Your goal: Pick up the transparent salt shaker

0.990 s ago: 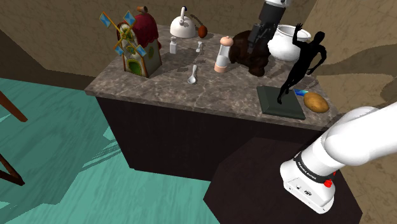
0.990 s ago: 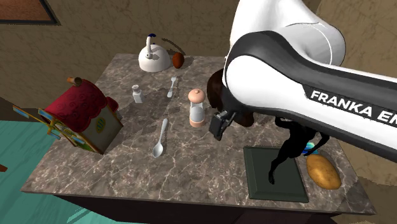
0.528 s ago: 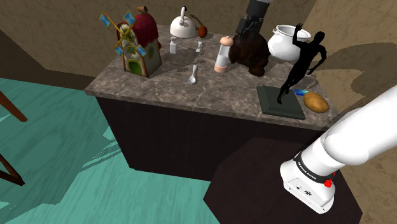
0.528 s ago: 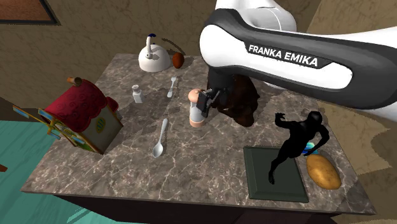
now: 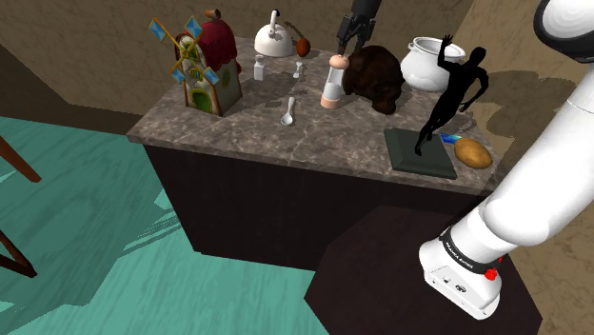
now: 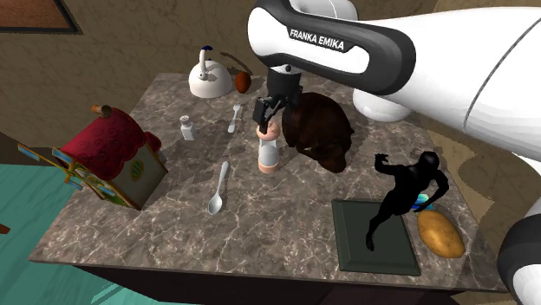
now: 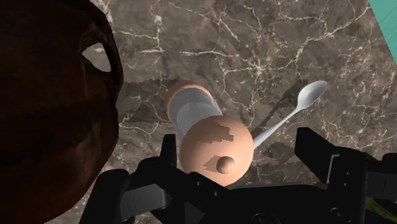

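The salt shaker [image 5: 332, 82] has a clear body with a pale pink cap and base, and it stands upright near the middle of the marble counter [image 5: 314, 143]. In the second exterior view the shaker [image 6: 269, 152] sits just beside a dark brown lump. My black gripper [image 5: 348, 34] hovers above the shaker's cap, fingers pointing down. Seen from the wrist, the gripper [image 7: 242, 153] is open, and the pink cap of the shaker [image 7: 213, 149] lies between the fingers [image 7: 316, 151] with a gap on one side. Nothing is held.
A dark brown lump [image 6: 319, 130] is close beside the shaker. A white spoon [image 6: 218, 189], a small white shaker [image 6: 187, 128], a white kettle [image 6: 209, 78] and a windmill house [image 5: 202, 65] are nearby. A black figure [image 5: 452, 95], a potato [image 5: 473, 152] and a white pot [image 5: 424, 65] stand toward the shoulder view's right.
The arm has swung toward the shoulder view's left, carrying the gripper from over the dark brown lump to above the shaker's cap. The shaker has not moved.
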